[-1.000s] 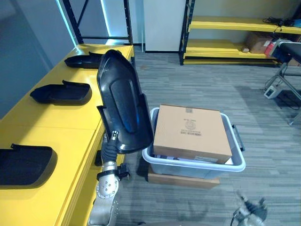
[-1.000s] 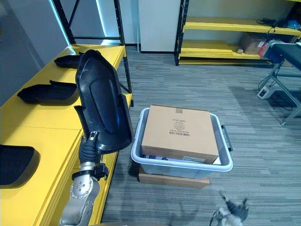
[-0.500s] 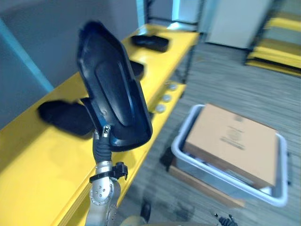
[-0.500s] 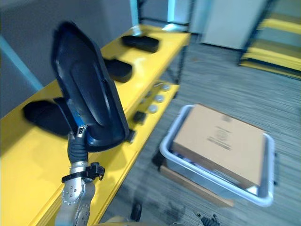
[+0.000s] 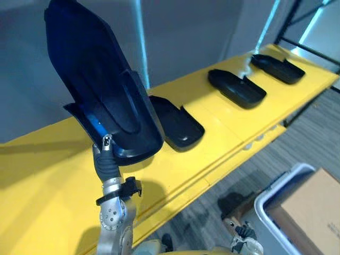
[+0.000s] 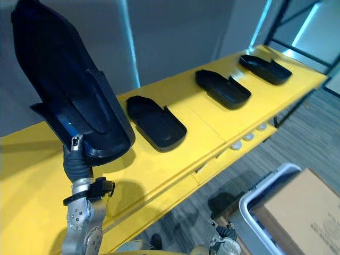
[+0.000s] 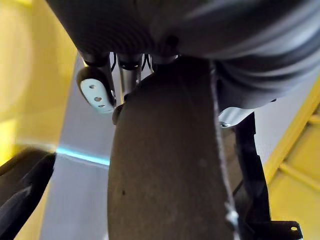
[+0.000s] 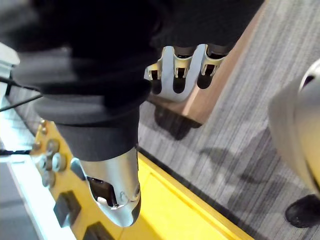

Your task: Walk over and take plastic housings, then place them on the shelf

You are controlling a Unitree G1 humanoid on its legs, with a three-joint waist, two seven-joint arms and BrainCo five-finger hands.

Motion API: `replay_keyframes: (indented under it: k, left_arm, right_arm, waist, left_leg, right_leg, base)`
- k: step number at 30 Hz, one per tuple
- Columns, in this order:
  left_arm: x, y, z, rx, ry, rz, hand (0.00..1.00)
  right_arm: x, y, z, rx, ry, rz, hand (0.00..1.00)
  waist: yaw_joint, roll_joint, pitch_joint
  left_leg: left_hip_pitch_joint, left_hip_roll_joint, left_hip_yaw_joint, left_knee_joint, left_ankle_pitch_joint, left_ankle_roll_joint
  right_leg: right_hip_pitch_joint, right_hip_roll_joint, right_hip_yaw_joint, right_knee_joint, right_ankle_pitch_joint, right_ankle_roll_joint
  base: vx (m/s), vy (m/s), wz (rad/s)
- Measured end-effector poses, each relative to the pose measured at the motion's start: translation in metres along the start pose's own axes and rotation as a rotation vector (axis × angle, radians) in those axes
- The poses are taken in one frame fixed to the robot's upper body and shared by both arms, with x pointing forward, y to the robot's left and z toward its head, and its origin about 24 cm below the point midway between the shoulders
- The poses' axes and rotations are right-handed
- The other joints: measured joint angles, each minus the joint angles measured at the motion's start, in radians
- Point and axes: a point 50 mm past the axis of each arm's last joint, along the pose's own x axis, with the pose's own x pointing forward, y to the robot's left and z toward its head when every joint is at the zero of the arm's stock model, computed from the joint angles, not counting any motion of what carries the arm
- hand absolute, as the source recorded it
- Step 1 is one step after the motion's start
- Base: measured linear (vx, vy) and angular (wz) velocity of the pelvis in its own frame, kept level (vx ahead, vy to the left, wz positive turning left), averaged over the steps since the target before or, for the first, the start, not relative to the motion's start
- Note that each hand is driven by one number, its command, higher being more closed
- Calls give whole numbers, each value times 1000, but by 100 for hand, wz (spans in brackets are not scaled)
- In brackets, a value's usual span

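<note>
Faces the yellow shelf (image 5: 223, 138) broadside now, where a second ago looked along its length: a turn of the camera, not a move of the things. Pushes the grey crate (image 5: 268, 210) and its cardboard box (image 5: 319, 207), central in the view before, out to the near right corner. Spreads three laid housings across the shelf top: the nearest laid housing (image 5: 175, 122) just right of the raised arm, then the second housing (image 5: 236, 87) and the third housing (image 5: 278, 68) farther right, each apart from the next. Carries the held housing (image 5: 101, 95) upright and high on the left, in front of the left part of the shelf and apparently clear of its surface. Grips that housing at its lower end with the left hand (image 7: 95, 92), fingers closed against it in the left wrist view. Leaves the right hand (image 8: 180, 75) low at the near right over the floor, fingers relaxed, holding nothing. Suggests the walk and the turn are about done, with the placing next. Offers bare yellow surface left of the nearest laid housing as the likely spot. Calls for lowering and tipping the held housing flat, clear of its neighbour, before loosening the fingers.
</note>
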Motion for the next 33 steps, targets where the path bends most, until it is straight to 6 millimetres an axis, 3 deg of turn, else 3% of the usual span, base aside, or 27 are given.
replay_keyframes:
  k: [2, 3, 5, 6, 8, 10, 12, 17, 18, 19, 20, 22, 24, 26, 27, 28, 29, 30, 31, 32, 33]
  left_arm:
    - [0, 0, 1, 10, -12, -1, 100]
    - [-1, -1, 1, 1, -10, -2, 100]
    - [-5, -1, 0, -12, -5, 11, 100]
    - [-6, 0, -1, -11, 4, 13, 100]
    - [-7, -2, -3, -13, 15, -2, 100]
    - [-9, -7, -6, -22, 32, -39, 100]
    - [-11, -10, -11, -23, 54, -66, 100]
    - [-13, -13, -17, -16, 84, -82, 100]
    - [-12, -11, -16, -11, 81, -76, 100]
    - [-11, -11, -14, -9, 72, -78, 100]
    - [-10, -10, -14, -10, 69, -76, 100]
    - [-9, -8, -12, -12, 59, -57, 100]
    - [-8, -6, -12, -28, 63, -51, 100]
    - [-9, -9, -11, -51, 60, -59, 100]
    - [-10, -11, -11, -68, 61, -65, 100]
    - [-10, -12, -11, -82, 62, -64, 100]
    - [-8, -12, -12, -78, 63, -65, 100]
    - [-8, -12, -14, -75, 66, -63, 100]
    - [-6, -11, -19, -75, 84, -65, 100]
    - [-7, -7, -24, -50, 106, -69, 100]
    - [-7, -6, -24, -40, 107, -74, 100]
  right_arm:
    - [-1, 0, -4, -11, 12, -8, 0]
    - [-2, 2, -4, -26, 9, 4, 0]
    - [-1, 8, 1, -31, -6, 22, 0]
    - [-1, 10, 2, -40, -14, 32, 0]
    - [-2, 11, 0, -50, -12, 36, 0]
    - [-2, 9, -2, -51, -6, 30, 0]
    - [-3, 5, -4, -56, 0, 21, 0]
    - [-5, 2, -13, -60, 29, 14, 0]
    - [-5, 2, -15, -60, 36, 9, 0]
    - [-5, 2, -15, -60, 37, 10, 0]
    - [-5, 3, -14, -62, 34, 12, 0]
    - [-2, 2, -7, -63, 19, 4, 0]
    - [-1, -3, -6, -71, 17, -12, 0]
    - [1, -11, -8, -73, 30, -43, 0]
    - [2, -18, -10, -87, 42, -66, 0]
    - [4, -23, -8, -82, 51, -83, 0]
    - [4, -20, -11, -54, 73, -86, 0]
    - [3, -17, -12, -51, 75, -81, 0]
    - [1, -10, -15, -49, 81, -62, 0]
    - [0, -5, -17, -50, 89, -49, 0]
    - [0, -3, -18, -57, 90, -43, 0]
  waist:
    - [18, -18, 3]
    - [24, -14, 5]
    - [33, 4, 3]
    - [34, 4, 3]
    - [29, -1, 2]
    - [27, 4, -1]
    - [27, 12, -6]
    - [24, 3, -9]
    - [23, 2, -10]
    - [12, -5, -15]
    - [3, -2, -15]
    - [0, 5, -14]
    - [-5, 5, -19]
    - [-7, 29, -44]
    - [-27, 60, -63]
    - [-38, 83, -74]
    - [-57, 79, -71]
    - [-58, 66, -65]
    - [-52, 37, -45]
    - [-41, 29, -34]
    - [-38, 22, -32]
  left_leg:
    - [3, -22, -32, 27, -19, -20]
    - [-29, -21, -71, 84, -54, -51]
    - [-62, 12, -111, 146, -96, -87]
    - [-65, 48, -93, 152, -112, -78]
    - [-64, 101, -38, 151, -114, -85]
    - [-55, 122, -18, 139, -105, -99]
    - [-53, 129, -18, 135, -101, -104]
    - [-46, 114, -48, 93, -64, -136]
    - [-52, 130, -11, 79, -93, -126]
    - [-79, 188, 114, 123, -107, -135]
    - [-98, 221, 152, 158, -108, -134]
    - [-105, 349, 219, 272, -109, -132]
    - [-47, 439, 224, 287, -109, -133]
    - [-8, 498, 225, 229, -93, -147]
    - [19, 516, 217, 137, -1, -140]
    - [33, 493, 199, 78, -25, -237]
    - [24, 463, 206, 53, -59, -290]
    - [19, 447, 206, 55, -68, -302]
    - [7, 423, 205, 96, -91, -299]
    - [-27, 425, 195, 183, -136, -286]
    - [-40, 428, 197, 218, -159, -283]
  right_leg:
    - [12, -12, -4, -86, 86, -30]
    - [42, -17, -41, -123, 81, -13]
    - [76, 13, -103, -176, 87, -24]
    - [94, 32, -129, -199, 96, -38]
    - [114, 48, -154, -221, 105, -52]
    - [134, 54, -172, -241, 110, -60]
    - [144, 61, -176, -253, 116, -66]
    - [155, 48, -208, -267, 121, -67]
    - [152, 35, -227, -266, 122, -68]
    - [130, 15, -251, -262, 127, -75]
    - [121, 10, -260, -257, 127, -75]
    - [98, -25, -264, -227, 127, -75]
    - [85, -56, -251, -218, 135, -61]
    - [48, -90, -229, -212, 147, -6]
    - [12, -114, -228, -209, 162, 36]
    - [-10, -128, -230, -214, 180, 70]
    - [-8, -165, -229, -249, 218, 99]
    - [0, -180, -230, -273, 241, 97]
    - [27, -196, -237, -326, 298, 88]
    - [56, -195, -245, -381, 360, 85]
    - [56, -194, -245, -394, 380, 85]
  base:
    - [89, -118, 113]
    - [49, -179, 104]
    - [14, -165, 78]
    - [1, -160, 31]
    - [7, -209, 25]
    - [8, -172, 21]
    - [7, -80, 7]
    - [-21, -36, 21]
    - [-75, -21, 54]
    - [-83, -13, 54]
    - [-98, 48, 46]
    - [-76, 153, 16]
    - [-109, 318, -8]
    - [-99, 402, -3]
    - [-56, 399, 23]
    - [-88, 536, 39]
    - [-94, 545, 32]
    - [-136, 596, 25]
    - [-175, 521, 4]
    - [-223, 545, -8]
    - [-192, 343, -26]
